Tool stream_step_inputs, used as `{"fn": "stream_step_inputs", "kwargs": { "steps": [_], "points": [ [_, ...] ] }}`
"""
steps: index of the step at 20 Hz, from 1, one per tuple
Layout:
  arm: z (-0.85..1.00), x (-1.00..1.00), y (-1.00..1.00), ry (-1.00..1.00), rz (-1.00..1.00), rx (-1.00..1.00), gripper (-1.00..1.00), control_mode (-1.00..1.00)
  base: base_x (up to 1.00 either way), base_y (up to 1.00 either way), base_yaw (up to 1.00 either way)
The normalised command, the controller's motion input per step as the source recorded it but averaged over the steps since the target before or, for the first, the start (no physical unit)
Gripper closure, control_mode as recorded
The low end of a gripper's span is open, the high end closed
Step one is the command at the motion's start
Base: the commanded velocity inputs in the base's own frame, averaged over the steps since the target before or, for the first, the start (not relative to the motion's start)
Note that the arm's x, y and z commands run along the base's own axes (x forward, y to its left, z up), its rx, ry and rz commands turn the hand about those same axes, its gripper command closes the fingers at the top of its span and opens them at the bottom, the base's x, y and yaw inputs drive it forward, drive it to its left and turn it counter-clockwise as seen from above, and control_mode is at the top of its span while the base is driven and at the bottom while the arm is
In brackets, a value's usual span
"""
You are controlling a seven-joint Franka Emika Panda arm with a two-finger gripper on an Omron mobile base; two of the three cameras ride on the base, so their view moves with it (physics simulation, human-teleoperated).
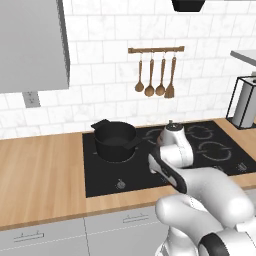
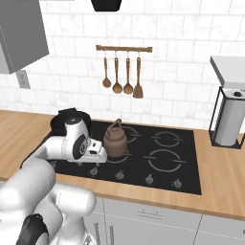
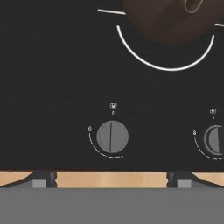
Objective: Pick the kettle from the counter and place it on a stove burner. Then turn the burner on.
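Now kettle on stove burner; saucepan empty.

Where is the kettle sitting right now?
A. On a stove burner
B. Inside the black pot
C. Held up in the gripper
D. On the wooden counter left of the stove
A. The kettle stands on a burner ring of the black stove, right of the pot, while the open gripper hovers over a knob at the front edge.
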Motion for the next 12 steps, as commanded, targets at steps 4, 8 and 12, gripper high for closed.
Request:
{"fn": "stream_step_inputs", "kwargs": {
  "steps": [4,8,12],
  "points": [
    [-0.26,0.05,-0.07,-0.05,0.01,0.0,-1.0,-1.0,0.0,0.0,0.0],
    [-0.32,0.05,-0.06,-0.04,0.0,0.05,-1.0,-1.0,0.0,0.0,0.0],
    [-0.19,0.0,-0.03,-0.02,0.0,0.08,-1.0,-1.0,0.0,0.0,0.0]
  ]
}}
